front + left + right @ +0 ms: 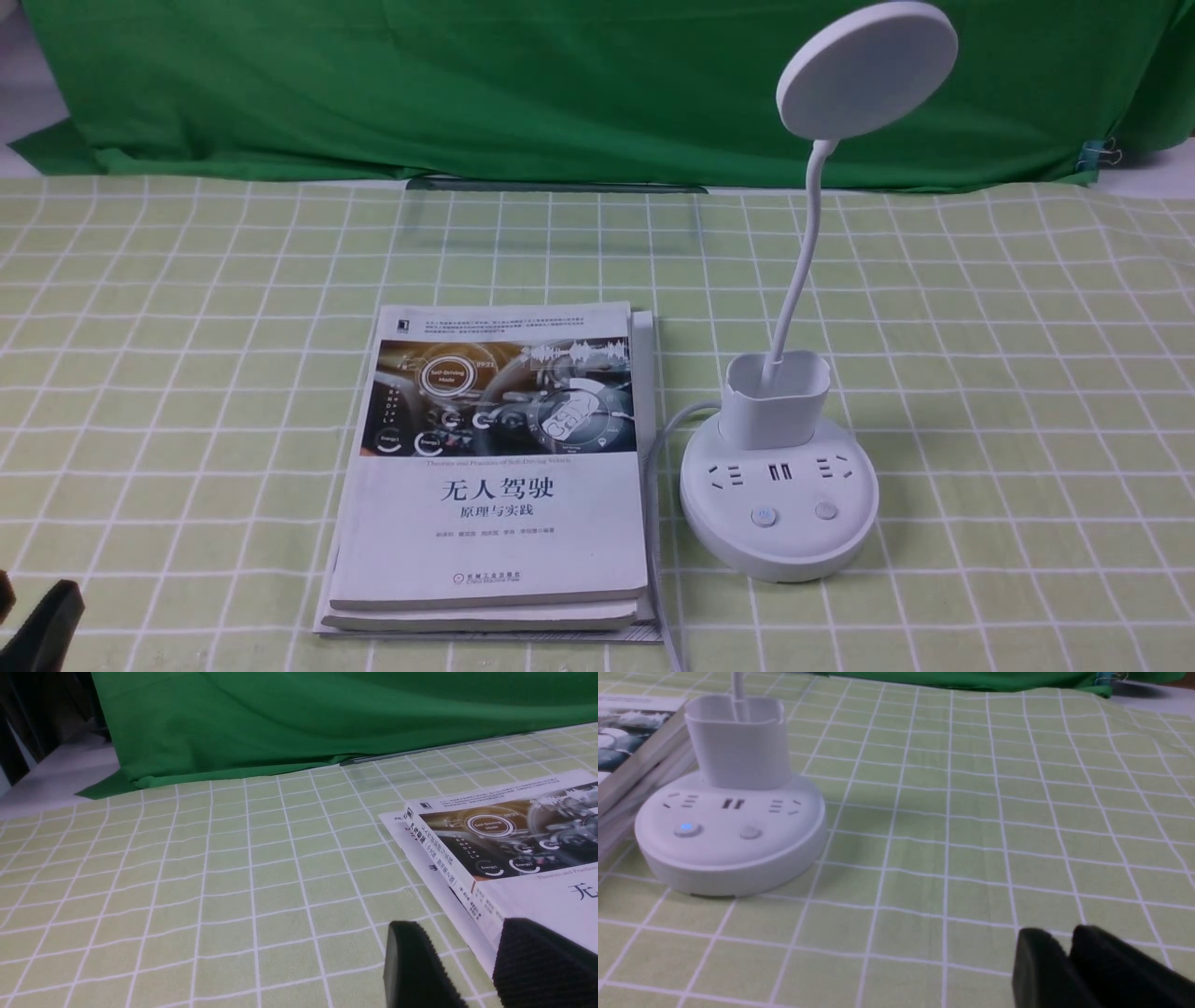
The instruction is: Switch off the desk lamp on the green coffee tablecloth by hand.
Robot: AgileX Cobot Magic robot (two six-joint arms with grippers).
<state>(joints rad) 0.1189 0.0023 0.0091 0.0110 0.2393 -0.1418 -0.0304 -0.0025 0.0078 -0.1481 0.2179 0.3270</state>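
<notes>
My right gripper (1057,947) hovers with fingers slightly parted, holding nothing, the white round-based desk lamp (731,826) well ahead of it

I see the desk lamp (779,485) standing upright on the green coffee tablecloth (1008,373), white, its disc head raised on a bent neck. One base button glows blue in my right wrist view.

A white desk lamp with a round disc head (810,308) stands right of centre on the pale green grid-checked tablecloth (1027,373), just beside a stack of white paperback books (495,476) nearer the surface's front edge.
</notes>
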